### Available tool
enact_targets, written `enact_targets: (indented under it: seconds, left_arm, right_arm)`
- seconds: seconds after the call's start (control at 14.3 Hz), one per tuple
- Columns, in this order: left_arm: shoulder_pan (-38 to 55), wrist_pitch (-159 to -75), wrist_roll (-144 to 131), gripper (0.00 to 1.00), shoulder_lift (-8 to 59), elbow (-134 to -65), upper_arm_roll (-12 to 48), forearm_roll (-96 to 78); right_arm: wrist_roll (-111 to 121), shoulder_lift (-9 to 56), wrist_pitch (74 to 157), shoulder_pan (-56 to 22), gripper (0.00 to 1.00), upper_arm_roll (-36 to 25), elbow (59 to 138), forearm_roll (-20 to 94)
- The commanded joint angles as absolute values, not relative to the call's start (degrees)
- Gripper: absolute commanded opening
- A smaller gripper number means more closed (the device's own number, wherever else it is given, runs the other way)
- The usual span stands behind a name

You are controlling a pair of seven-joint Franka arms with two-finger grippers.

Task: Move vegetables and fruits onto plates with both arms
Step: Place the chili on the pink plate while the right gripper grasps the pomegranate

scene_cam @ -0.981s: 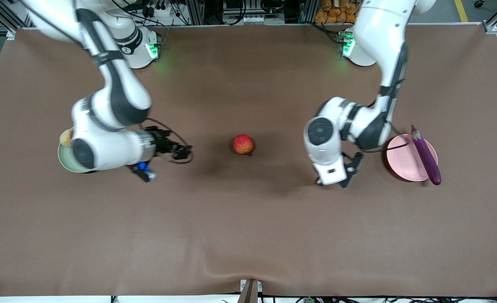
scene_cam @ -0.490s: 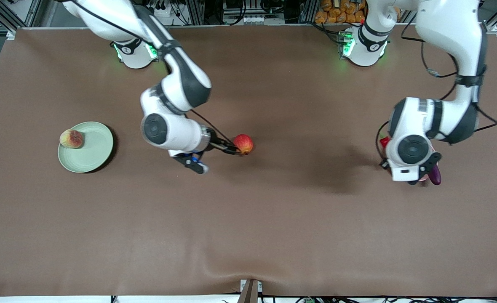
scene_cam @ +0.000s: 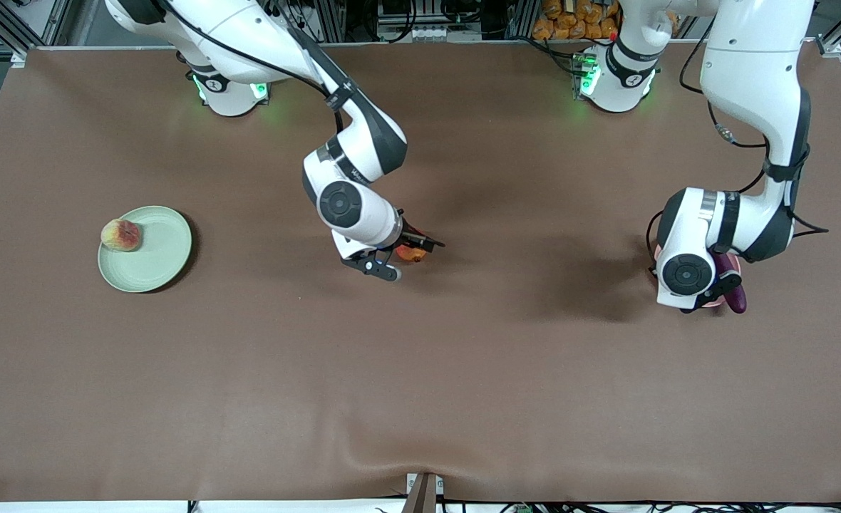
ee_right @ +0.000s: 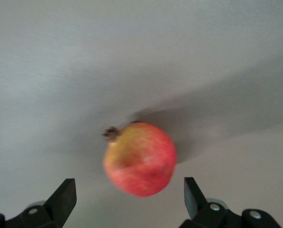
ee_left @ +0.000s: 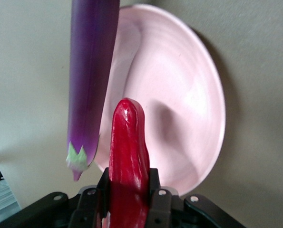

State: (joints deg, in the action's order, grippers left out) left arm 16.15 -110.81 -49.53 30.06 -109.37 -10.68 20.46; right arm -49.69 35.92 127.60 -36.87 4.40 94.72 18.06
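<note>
Right hand (ee_right: 127, 202) spread around round red-orange pomegranate (ee_right: 140, 159) mid-tabletop (scene_cam: 420, 370); early close rolls it. Left hand (ee_left: 127, 209) clamped on glossy red chili pepper (ee_left: 128, 161) over pale pink round plate (ee_left: 189, 109); may bump slim purple eggplant (ee_left: 90, 76).

- The front view looks down from high across the table (scene_cam: 420, 399), facing both arm bases along its top edge, and takes in the whole tabletop.
- The left wrist view sits close over the pink plate (ee_left: 189, 118), looking down past its own gripper (ee_left: 127, 199) at the plate and the eggplant (ee_left: 91, 71) beside it.
- The right wrist view hangs close above the pomegranate (ee_right: 140, 159), facing the table.
- Shared with the front view: the pink plate (scene_cam: 735, 265) and eggplant (scene_cam: 738, 299); the pomegranate (scene_cam: 412, 254).
</note>
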Motion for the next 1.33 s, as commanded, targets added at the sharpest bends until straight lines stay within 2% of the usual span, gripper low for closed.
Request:
enact_targets:
  seconds: [0.0, 0.07, 0.14, 0.42, 0.49, 0.63, 0.7, 0.77, 1.05, 1.26]
  left_arm:
    - [15.29, -111.62, -48.78, 0.12, 30.41, -106.97, -10.46, 21.71]
    - [14.68, -111.8, -48.78, 0.46, 30.85, -106.18, -10.55, 21.71]
    - [14.16, -111.8, -48.78, 0.99, 31.11, -105.39, -10.46, 21.8]
    - [13.97, -111.71, -47.91, 1.0, 29.54, -103.28, -10.28, 21.36]
    - [13.89, -110.93, -46.25, 1.0, 28.75, -102.14, -10.28, 21.01]
    - [13.89, -109.43, -44.3, 1.0, 24.72, -101.6, -10.28, 20.74]
    - [13.8, -108.47, -43.69, 1.0, 22.0, -101.6, -10.11, 20.66]
    - [13.8, -108.02, -42.29, 1.0, 19.45, -101.51, -10.02, 19.52]
    - [12.57, -107.06, -35.52, 1.0, 7.5, -101.34, -10.2, 11.7]
    - [12.92, -100.92, -28.77, 1.0, 1.95, -100.73, -10.02, 10.46]
  right_arm:
    - [-52.19, 35.85, 132.25, -38.41, 1.0, 3.78, 97.47, 16.08]
    - [-52.64, 36.47, 133.67, -38.58, 1.0, 3.78, 97.38, 16.08]
    - [-53.34, 37.0, 134.55, -38.58, 1.0, 3.78, 97.12, 16.08]
    - [-54.49, 38.58, 136.49, -39.9, 1.0, 3.69, 97.12, 15.91]
    - [-54.41, 38.58, 136.49, -39.9, 0.82, 3.69, 97.21, 15.73]
    - [-54.4, 38.5, 136.06, -39.9, 0.39, 3.6, 97.21, 13.02]
    - [-54.14, 37.97, 135.36, -39.12, 0.06, 3.69, 97.12, 12.57]
    - [-53.97, 37.27, 132.57, -38.15, 0.0, 3.6, 96.77, 12.57]
    - [-49.86, 28.59, 106.77, -28.33, 0.0, 3.69, 91.77, 13.01]
    - [-36.87, 21.73, 95.13, -19.63, 0.0, 3.34, 93.94, 12.48]
